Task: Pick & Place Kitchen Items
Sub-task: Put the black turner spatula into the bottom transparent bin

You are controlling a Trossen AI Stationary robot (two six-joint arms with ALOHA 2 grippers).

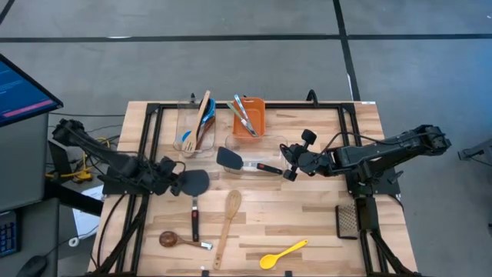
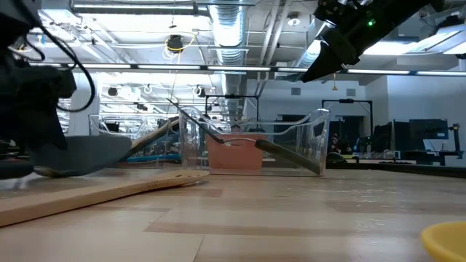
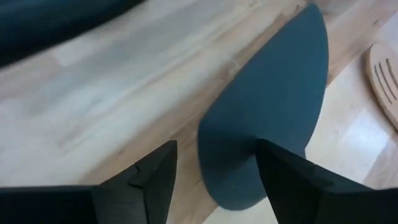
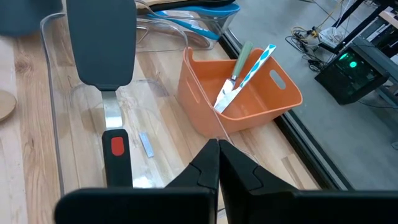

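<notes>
Wooden tabletop: at nine o'clock our left gripper (image 1: 175, 181) straddles the dark spatula (image 1: 192, 181), fingers spread to grasp; right gripper (image 1: 290, 163) pressed together.

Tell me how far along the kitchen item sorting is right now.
Partly done. Several utensils already sit in the left clear tub, and a black turner lies in the middle tub. The left tool is open at a dark spatula. The wooden spoon, brown ladle and yellow spoon remain on the table.

Matt dark plastic turner head (image 3: 267, 112) on smooth pale wood table (image 3: 93, 106); glossy clear plastic tub (image 4: 56, 124); smooth orange plastic bin (image 4: 249, 99); wooden spatula (image 1: 228, 219).
</notes>
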